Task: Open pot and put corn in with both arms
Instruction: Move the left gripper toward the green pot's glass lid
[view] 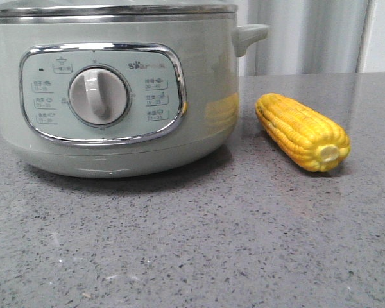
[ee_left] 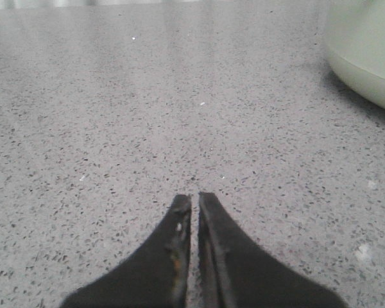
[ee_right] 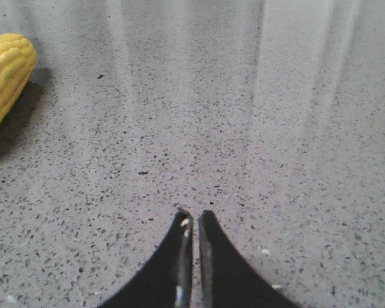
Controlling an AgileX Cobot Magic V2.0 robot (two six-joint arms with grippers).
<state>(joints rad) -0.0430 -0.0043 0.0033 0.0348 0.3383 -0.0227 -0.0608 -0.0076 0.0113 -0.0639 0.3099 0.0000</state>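
The pale sage-green pot (view: 115,96) stands on the grey speckled counter at the left of the front view, its lid on, its dial (view: 99,96) facing me and a small handle (view: 249,35) on its right side. The yellow corn (view: 303,131) lies on the counter just right of the pot, stub end toward me. Neither gripper shows in the front view. My left gripper (ee_left: 194,196) is shut and empty over bare counter, with the pot's edge (ee_left: 366,51) ahead to one side. My right gripper (ee_right: 194,213) is shut and empty, with the corn's end (ee_right: 6,70) ahead to the other side.
The grey speckled counter (view: 199,244) stretches in front of the pot and corn. A pale curtain or wall (view: 308,35) stands behind the counter's far edge.
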